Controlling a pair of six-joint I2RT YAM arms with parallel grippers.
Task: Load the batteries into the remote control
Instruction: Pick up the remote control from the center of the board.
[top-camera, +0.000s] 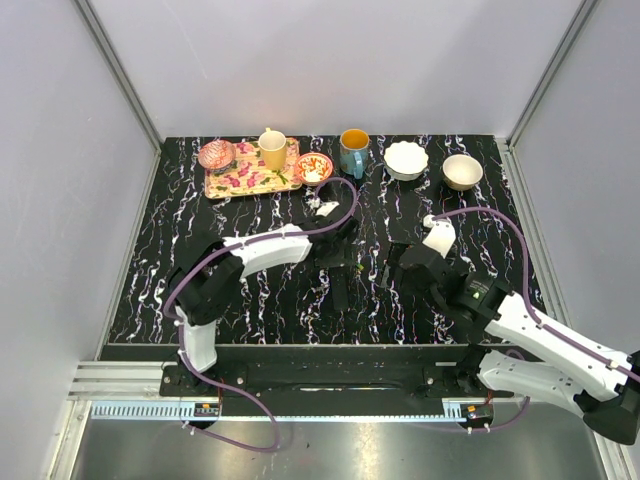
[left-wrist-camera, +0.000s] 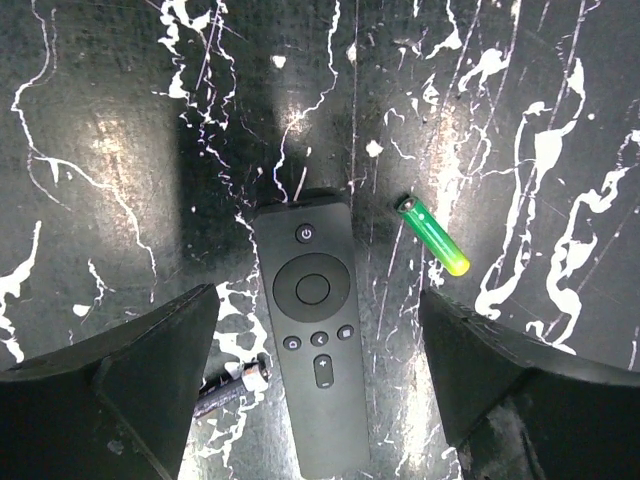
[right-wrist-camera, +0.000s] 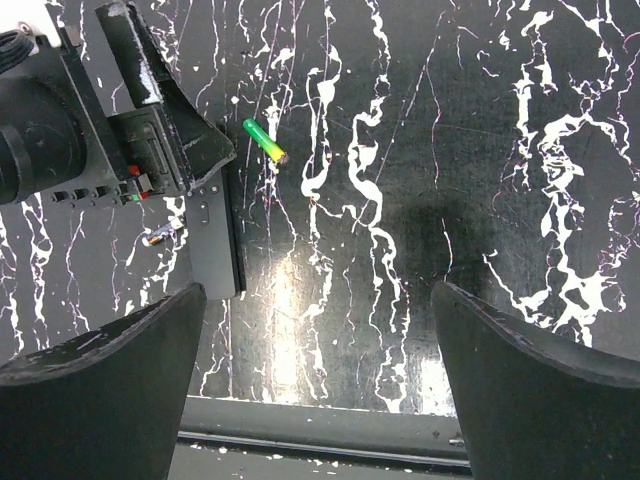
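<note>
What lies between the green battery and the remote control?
Nothing: in the left wrist view the green battery lies apart from the remote control, with only bare marbled tabletop between them.

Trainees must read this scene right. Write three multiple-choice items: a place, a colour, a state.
1. Where is the green battery relative to the remote control? A in its slot; B on the table beside it, apart; C on top of it.
2. The remote control's colour? A white; B black; C teal.
3. The right pincer is: A open, empty; B shut on the green battery; C shut on the remote control.
Answers: B, table shows between them; B, its body is black; A, its fingers stand wide over bare table.
</note>
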